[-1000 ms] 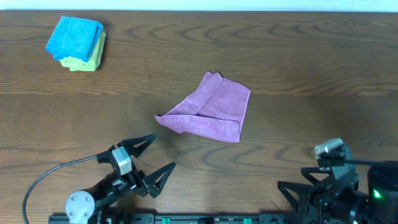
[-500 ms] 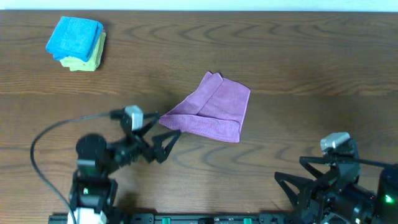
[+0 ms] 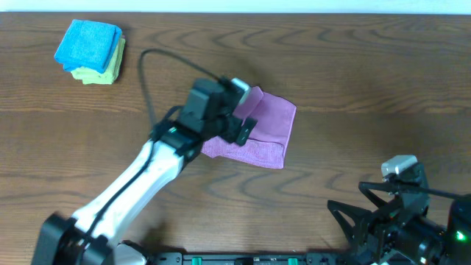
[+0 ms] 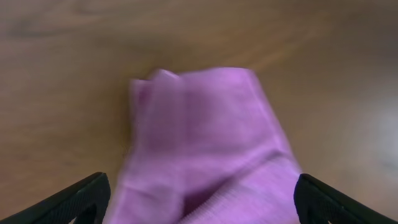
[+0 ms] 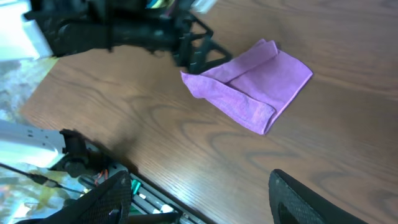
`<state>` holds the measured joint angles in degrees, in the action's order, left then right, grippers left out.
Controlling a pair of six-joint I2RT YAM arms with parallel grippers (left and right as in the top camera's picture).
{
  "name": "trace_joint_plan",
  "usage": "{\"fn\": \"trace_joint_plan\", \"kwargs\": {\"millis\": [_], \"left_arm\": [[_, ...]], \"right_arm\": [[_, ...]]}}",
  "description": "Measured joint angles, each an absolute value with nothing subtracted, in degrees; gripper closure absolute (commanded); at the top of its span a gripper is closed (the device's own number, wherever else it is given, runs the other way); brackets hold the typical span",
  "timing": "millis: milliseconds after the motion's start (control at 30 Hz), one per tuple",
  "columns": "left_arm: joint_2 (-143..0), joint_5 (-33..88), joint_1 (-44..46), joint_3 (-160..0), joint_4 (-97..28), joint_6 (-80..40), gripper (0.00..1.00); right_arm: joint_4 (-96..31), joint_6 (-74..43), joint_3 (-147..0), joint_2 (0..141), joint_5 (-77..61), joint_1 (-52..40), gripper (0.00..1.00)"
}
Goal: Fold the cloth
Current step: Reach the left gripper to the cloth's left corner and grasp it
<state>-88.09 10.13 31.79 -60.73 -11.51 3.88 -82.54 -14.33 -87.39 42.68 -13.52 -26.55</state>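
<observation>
The purple cloth (image 3: 266, 124) lies near the middle of the brown wooden worktop (image 3: 383, 81), a little toward its far side. It is partly folded, with one flap lying over the rest, so that a raised edge runs across it and the near edge is a thick doubled seam. Its right side lies flat and in plain view; its left corner is covered from above by the left arm.

The left pincer (image 3: 243, 126) is over the cloth's left part, pointing toward its right side. In the left wrist view its two dark fingers (image 4: 81, 198) stand wide apart at the bottom corners, with purple fabric filling the space between them. The pincer grips nothing that can be seen, and the fingertips do not touch the fabric. A black cable (image 3: 144, 70) loops from this arm across the worktop.

The right pincer (image 3: 344, 194) sits at the near right edge of the worktop, well apart from the cloth. It is spread wide and holds nothing.

At the far left corner a folded blue cloth (image 3: 88, 40) rests on top of a folded yellow-green cloth (image 3: 101, 74), both well away from the arms.
</observation>
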Motion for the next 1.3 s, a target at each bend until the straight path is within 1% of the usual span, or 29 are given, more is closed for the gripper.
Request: {"fn": "trace_joint_plan", "kwargs": {"millis": [67, 133, 233, 267, 333, 433, 633, 700, 800, 1100, 1233, 1267, 1300], "left_arm": [[-91.9, 4.6, 32.7, -63.2, -11.2, 4.7, 0.03], [-95.7, 0.4, 33.1, -65.0, -10.4, 5.1, 0.00], [-101.0, -3.5, 33.1, -66.8, -8.4, 5.7, 0.00], [-102.3, -4.3, 33.1, -66.8, -7.2, 5.8, 0.05], [-104.8, -5.4, 33.1, -66.9, -5.1, 6.0, 0.06], [-107.2, -5.7, 33.1, -66.9, -2.9, 5.8, 0.12], [-108.4, -1.7, 33.1, -66.9, -1.5, 5.3, 0.20], [-108.4, -1.2, 33.1, -66.9, -1.5, 4.6, 0.24], [-108.7, -0.4, 33.1, -66.9, -1.4, 4.3, 0.27], [-114.0, 2.6, 33.1, -67.0, 1.7, 4.2, 0.40], [-114.0, 2.6, 33.1, -67.0, 3.1, 4.0, 0.54], [-114.0, 2.7, 33.0, -67.0, 3.0, 4.3, 0.60], [-114.0, 2.6, 33.0, -67.0, 3.0, 3.9, 0.64]], "right_arm": [[-83.3, -14.0, -87.4, 42.7, -12.9, -26.5, 0.30], [-84.4, -13.8, -87.4, 42.7, -11.7, -26.5, 0.29], [-85.3, -13.4, -87.4, 42.7, -10.3, -26.5, 0.30], [-85.5, -13.2, -87.4, 42.7, -10.0, -26.5, 0.30], [-85.7, -12.9, -87.4, 42.7, -9.5, -26.5, 0.30], [-85.8, -12.1, -87.4, 42.7, -9.1, -26.5, 0.30], [-85.9, -11.3, -87.4, 42.7, -7.4, -26.5, 0.29], [-85.9, -11.2, -87.4, 42.7, -7.0, -26.5, 0.29], [-85.9, -11.0, -87.4, 42.7, -6.4, -26.5, 0.29], [-85.9, -10.4, -87.4, 42.7, -5.9, -26.5, 0.29], [-85.9, -10.2, -87.4, 42.7, -5.9, -26.5, 0.29], [-85.9, -10.2, -87.4, 42.7, -5.8, -26.5, 0.30], [-85.9, -10.2, -87.3, 42.7, -5.9, -26.5, 0.30]]}}
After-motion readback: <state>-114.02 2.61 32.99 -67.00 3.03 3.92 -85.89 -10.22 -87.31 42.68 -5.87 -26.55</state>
